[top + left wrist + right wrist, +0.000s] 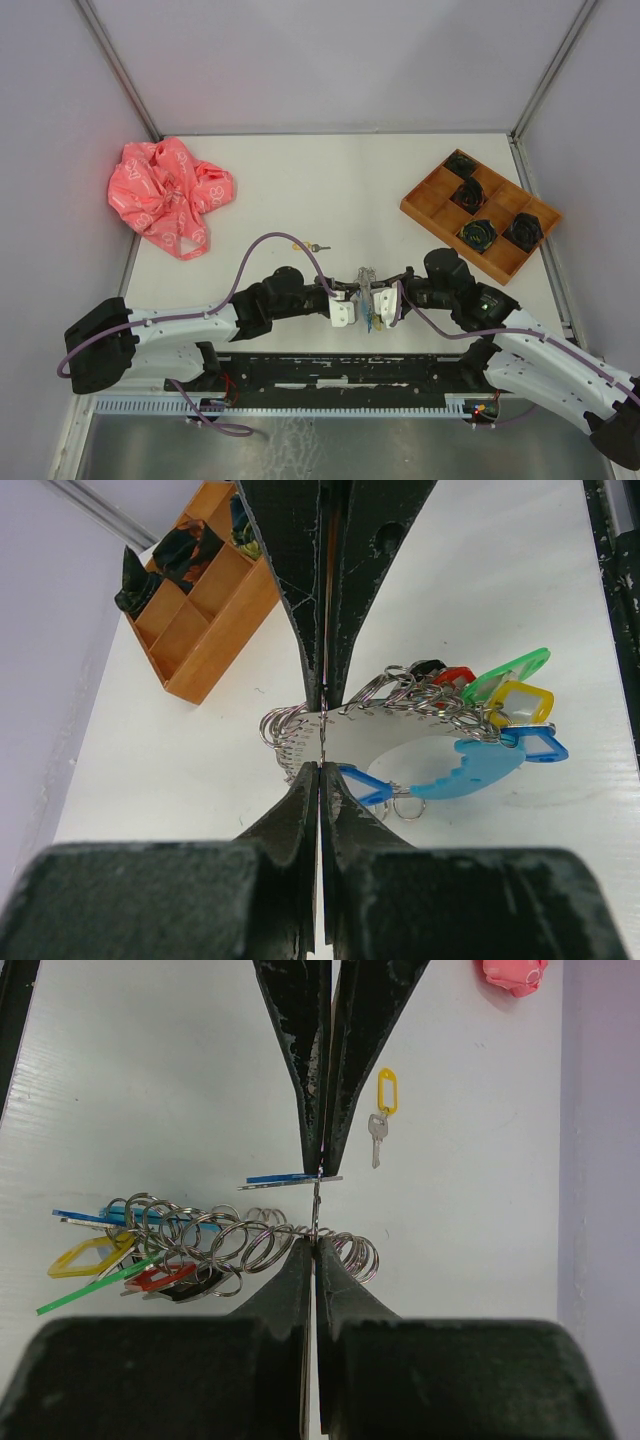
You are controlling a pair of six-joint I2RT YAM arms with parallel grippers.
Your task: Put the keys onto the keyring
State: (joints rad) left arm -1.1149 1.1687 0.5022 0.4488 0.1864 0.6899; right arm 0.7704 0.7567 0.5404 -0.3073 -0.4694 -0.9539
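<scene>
The keyring bunch (368,296), a large metal ring strung with several small rings and coloured tags, hangs between both grippers just above the table's near middle. My left gripper (347,306) is shut on the ring's thin edge (322,735), with blue (485,768), yellow (520,702), green (510,672) and red tags to its right. My right gripper (388,303) is shut on the same ring (316,1205), small rings (250,1240) fanning left. A loose key with a yellow tag (308,245) (381,1120) lies on the table beyond the grippers.
A crumpled pink bag (168,195) lies at the far left. A wooden compartment tray (480,215) holding dark objects sits at the far right, also in the left wrist view as the tray (200,610). Frame posts rise at the back corners.
</scene>
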